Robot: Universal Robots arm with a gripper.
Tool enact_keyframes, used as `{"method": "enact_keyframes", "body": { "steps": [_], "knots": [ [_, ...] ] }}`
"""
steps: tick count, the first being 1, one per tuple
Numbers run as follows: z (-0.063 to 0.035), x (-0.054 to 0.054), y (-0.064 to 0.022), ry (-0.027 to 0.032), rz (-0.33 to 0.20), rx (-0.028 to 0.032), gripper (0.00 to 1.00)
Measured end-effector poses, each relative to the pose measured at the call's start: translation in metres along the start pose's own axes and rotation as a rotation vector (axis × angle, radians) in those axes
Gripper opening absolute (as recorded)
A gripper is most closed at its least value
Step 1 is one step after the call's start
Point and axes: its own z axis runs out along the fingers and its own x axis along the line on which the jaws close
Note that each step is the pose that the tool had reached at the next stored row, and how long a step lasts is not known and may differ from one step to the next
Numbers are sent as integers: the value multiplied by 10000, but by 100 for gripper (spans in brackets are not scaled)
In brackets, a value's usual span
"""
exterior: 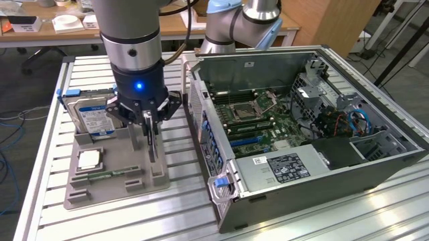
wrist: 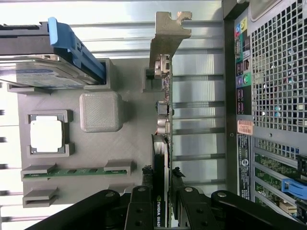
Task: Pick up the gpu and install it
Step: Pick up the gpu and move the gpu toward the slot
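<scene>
Exterior view: on a slatted table, a gray tray holds a silver hard drive standing at the exterior view's left, with a processor chip beside it. Towards the tray's right edge, the gpu stands on edge in its slot, with the arm's jaws closed on its upper edge. Further right sits an open computer case.

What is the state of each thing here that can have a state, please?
gpu, standing on edge in the tray, gripped by the jaws.
jaws, closed on the gpu's upper edge.
hard drive, upright in its tray slot.
processor chip, lying flat in its pocket.
memory stick, lying in its slot.
computer case, side open, motherboard exposed.
</scene>
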Motion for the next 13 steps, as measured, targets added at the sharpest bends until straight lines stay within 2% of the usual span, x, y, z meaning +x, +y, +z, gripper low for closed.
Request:
{"method": "enact_keyframes", "body": {
  "steps": [13],
  "knots": [
    [-45, -1, 2, -1, 0, 0, 26]
  ]
}}
